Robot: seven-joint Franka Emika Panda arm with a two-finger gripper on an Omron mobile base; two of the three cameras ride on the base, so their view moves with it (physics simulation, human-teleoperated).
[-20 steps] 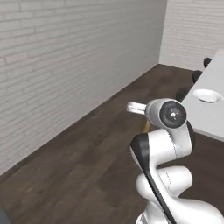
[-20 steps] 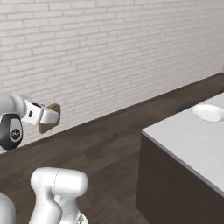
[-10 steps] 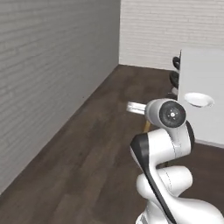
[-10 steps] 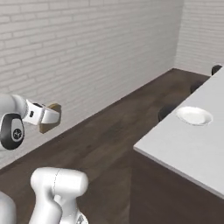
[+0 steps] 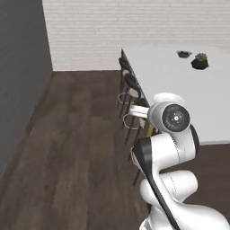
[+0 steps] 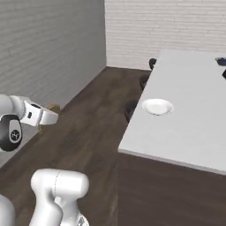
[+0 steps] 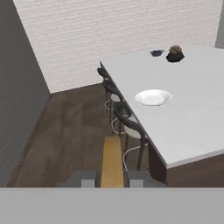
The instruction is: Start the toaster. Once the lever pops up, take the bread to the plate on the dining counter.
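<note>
My gripper (image 7: 112, 178) is shut on the bread (image 7: 112, 161), a tan slice seen edge-on between the two fingertips. From the right base camera the gripper (image 6: 49, 116) hangs over the dark floor, left of the dining counter (image 6: 190, 119), with the bread (image 6: 53, 108) peeking out behind it. The white plate (image 7: 152, 97) lies near the white counter's (image 7: 192, 113) left edge, ahead and to the right of the bread. In the left base view the plate (image 5: 167, 95) is half hidden behind my arm. The toaster is out of view.
Dark bar stools (image 7: 126, 119) line the counter's left side, between my hand and the plate. A potted plant (image 7: 175, 54) and a small dark bowl (image 7: 156, 53) stand at the counter's far end. Brick walls (image 7: 109, 39) close off the back and left.
The whole picture has shifted, so the base has turned and moved: counter and plate now sit closer and more central. The gripper holds the bread in the same pose.
</note>
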